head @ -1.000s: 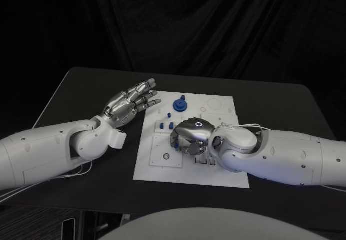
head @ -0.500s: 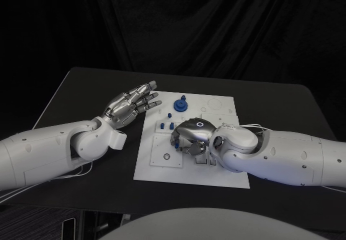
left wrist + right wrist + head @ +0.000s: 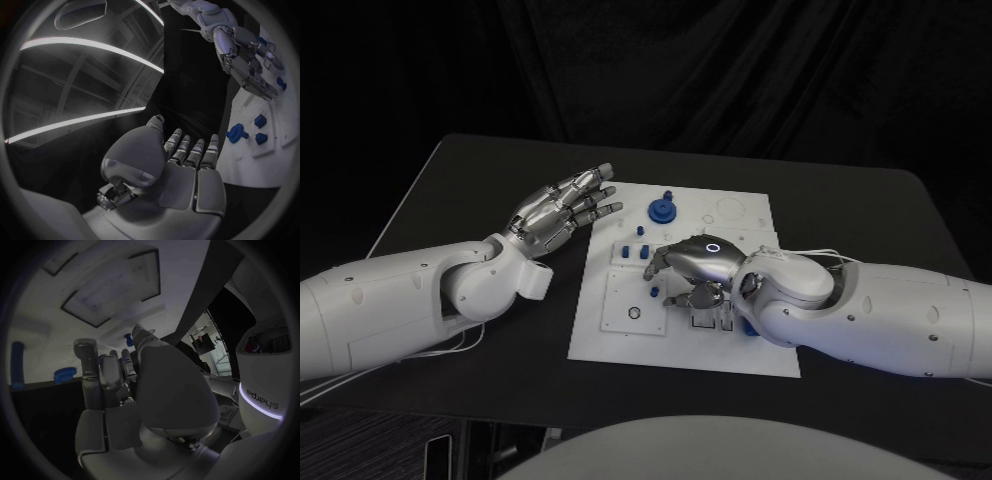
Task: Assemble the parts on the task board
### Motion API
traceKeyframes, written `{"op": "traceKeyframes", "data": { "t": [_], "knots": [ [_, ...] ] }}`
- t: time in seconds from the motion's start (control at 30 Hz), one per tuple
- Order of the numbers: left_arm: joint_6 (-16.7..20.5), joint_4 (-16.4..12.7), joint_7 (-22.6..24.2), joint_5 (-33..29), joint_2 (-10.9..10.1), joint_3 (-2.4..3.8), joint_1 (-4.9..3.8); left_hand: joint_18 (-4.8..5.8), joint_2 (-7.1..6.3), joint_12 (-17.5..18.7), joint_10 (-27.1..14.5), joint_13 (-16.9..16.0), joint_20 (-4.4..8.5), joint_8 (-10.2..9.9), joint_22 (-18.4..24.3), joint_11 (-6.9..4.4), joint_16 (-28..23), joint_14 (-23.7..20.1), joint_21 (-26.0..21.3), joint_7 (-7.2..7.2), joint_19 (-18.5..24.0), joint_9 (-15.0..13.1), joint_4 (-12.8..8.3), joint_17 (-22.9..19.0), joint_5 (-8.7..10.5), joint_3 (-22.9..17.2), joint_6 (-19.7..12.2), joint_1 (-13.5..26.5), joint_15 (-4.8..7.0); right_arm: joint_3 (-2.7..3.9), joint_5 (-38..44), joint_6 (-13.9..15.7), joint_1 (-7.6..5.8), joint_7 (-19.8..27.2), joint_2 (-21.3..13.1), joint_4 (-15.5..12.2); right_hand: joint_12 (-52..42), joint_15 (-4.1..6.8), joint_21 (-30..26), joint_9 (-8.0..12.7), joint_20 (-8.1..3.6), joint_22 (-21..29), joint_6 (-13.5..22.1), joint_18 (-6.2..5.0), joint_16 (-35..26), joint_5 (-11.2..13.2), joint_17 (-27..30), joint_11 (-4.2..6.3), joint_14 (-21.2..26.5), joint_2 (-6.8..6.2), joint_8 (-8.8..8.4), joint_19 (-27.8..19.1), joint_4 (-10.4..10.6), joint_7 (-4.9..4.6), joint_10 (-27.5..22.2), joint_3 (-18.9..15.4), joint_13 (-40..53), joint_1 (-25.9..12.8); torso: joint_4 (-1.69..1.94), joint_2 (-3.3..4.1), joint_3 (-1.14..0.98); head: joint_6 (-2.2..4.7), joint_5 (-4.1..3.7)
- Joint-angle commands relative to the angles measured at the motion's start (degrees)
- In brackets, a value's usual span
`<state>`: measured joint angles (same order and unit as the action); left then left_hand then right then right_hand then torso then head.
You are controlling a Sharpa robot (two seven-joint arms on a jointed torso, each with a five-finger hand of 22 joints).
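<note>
The right hand [image 3: 692, 268] hides whatever its fingers [image 3: 689, 296] touch.

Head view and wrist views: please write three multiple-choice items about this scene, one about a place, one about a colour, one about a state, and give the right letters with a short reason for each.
1. Where is the right hand?
A. over the task board
B. off the table, out to the side
C. on the bare table left of the board

2. What colour is the round part near the board's far edge?
A. red
B. blue
C. yellow

3. What is the state of the left hand?
A. gripping a blue part
B. pressing flat on the board
C. holding nothing, fingers apart

Answers:
1 A: in the head view the hand is bent down above the white plate's middle.
2 B: the part shows blue against the white plate.
3 C: head and left wrist views show its palm bare and fingers extended, beside the board's left edge.
</note>
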<state>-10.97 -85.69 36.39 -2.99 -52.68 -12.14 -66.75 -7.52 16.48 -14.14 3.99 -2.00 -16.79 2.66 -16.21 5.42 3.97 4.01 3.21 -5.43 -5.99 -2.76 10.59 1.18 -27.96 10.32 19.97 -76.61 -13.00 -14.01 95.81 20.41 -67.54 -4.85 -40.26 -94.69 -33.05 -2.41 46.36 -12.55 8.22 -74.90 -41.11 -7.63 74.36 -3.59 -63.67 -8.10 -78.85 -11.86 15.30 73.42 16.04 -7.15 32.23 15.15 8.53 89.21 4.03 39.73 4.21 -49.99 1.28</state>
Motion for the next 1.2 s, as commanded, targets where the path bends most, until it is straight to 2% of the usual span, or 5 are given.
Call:
{"op": "traceKeyframes", "data": {
  "t": [0.03, 0.2, 0.43, 0.7, 1.2],
  "knots": [
    [-0.5, -0.1, 0.5, -0.3, -0.1, 0.05, 0.1, 0.77, -0.09, -0.2, -0.1, -0.1, 0.02, 0.3, 0.1, -0.49, 0.3, -0.1, 0.1, 0.07, -0.5, 0.0, 0.0, 0.1, -0.26, -0.4, 0.3, -0.3, -0.42, 0.22, 0.5, 2.9, -1.77, -0.2, -1.5, -1.4, -0.6, -0.55, 0.5, 0.2, 0.32, -4.4, -0.2, -0.15, 0.4, -1.0, -0.2, -0.02, -0.1, 0.23, 0.37, 0.4, 0.0, -0.65, 0.6, 0.6, -0.1, 1.1, 0.01, 0.04, 0.0, -0.01, 0.0],
    [0.0, -0.3, 0.6, -0.3, -0.2, 0.05, 0.11, 0.77, -0.1, -0.3, 0.0, -0.1, 0.01, 0.4, 0.0, -0.48, 0.4, 0.0, 0.1, 0.05, -0.6, -0.1, -0.1, 0.1, -0.26, -0.4, 0.4, -0.2, -0.42, 0.21, 0.5, 2.5, -4.67, -1.9, -5.4, -4.0, -1.7, -0.9, 1.3, 1.4, 0.67, -4.8, -1.6, -0.11, 0.8, -3.8, -0.4, -0.25, -0.3, 0.69, 0.51, 0.9, -0.9, -2.64, 2.4, 4.1, -0.9, 3.7, 0.01, 0.01, 0.0, -0.01, 0.15],
    [0.2, -0.3, 0.6, -0.3, -0.3, 0.05, 0.11, 0.77, -0.16, -0.5, 0.1, -0.1, 0.01, 0.5, 0.0, -0.41, 0.5, 0.1, 0.1, 0.06, -0.6, -0.1, -0.1, 0.1, -0.28, -0.4, 0.6, -0.2, -0.45, -0.04, 0.5, 1.8, -6.76, -4.3, -10.6, -5.4, -0.3, -0.56, 13.5, 3.6, 0.44, -7.6, -5.0, 1.89, 6.1, -1.3, -7.9, 0.15, -5.1, 0.45, -1.67, 6.7, 0.5, -2.07, 5.6, 4.2, -3.8, -2.4, -0.07, -0.24, 0.0, -0.01, 0.15],
    [0.2, -0.1, 0.6, -0.3, -0.1, 0.05, 0.14, 0.77, -0.17, -0.4, 0.1, -0.1, 0.0, 0.5, 0.0, -0.39, 0.5, 0.1, 0.1, 0.07, -0.6, -0.1, -0.2, 0.1, -0.32, -0.5, 0.6, -0.2, -0.46, -0.16, 0.5, 1.0, -7.04, -5.2, -12.6, -4.0, 0.8, -0.46, 14.3, 4.1, 0.36, -7.7, -6.9, 1.96, 6.2, -0.9, -8.0, 0.25, -5.4, 0.51, -2.22, 7.1, 0.5, -1.05, 6.1, 3.7, -4.8, -3.4, 0.11, -0.2, 0.26, -0.01, -0.03],
    [-0.1, 0.0, 0.6, -0.3, 0.1, 0.05, 0.35, 0.77, -0.16, -0.4, 0.1, -0.1, 0.0, 0.5, 0.0, -0.35, 0.5, 0.1, 0.1, 0.11, -0.7, -0.1, -0.3, 0.1, -0.45, -0.5, 0.5, -0.3, -0.48, -0.19, 0.5, 0.2, -4.76, -5.0, -11.6, -1.8, 0.8, 0.15, 14.8, 5.2, -0.11, -7.7, -8.0, 1.99, 6.1, 0.5, -7.8, 1.03, -5.6, 0.62, -3.88, 7.2, 0.4, -0.92, 10.6, 3.2, -4.7, -4.9, 0.02, 0.04, 0.01, -0.01, -0.19]
  ]
}}
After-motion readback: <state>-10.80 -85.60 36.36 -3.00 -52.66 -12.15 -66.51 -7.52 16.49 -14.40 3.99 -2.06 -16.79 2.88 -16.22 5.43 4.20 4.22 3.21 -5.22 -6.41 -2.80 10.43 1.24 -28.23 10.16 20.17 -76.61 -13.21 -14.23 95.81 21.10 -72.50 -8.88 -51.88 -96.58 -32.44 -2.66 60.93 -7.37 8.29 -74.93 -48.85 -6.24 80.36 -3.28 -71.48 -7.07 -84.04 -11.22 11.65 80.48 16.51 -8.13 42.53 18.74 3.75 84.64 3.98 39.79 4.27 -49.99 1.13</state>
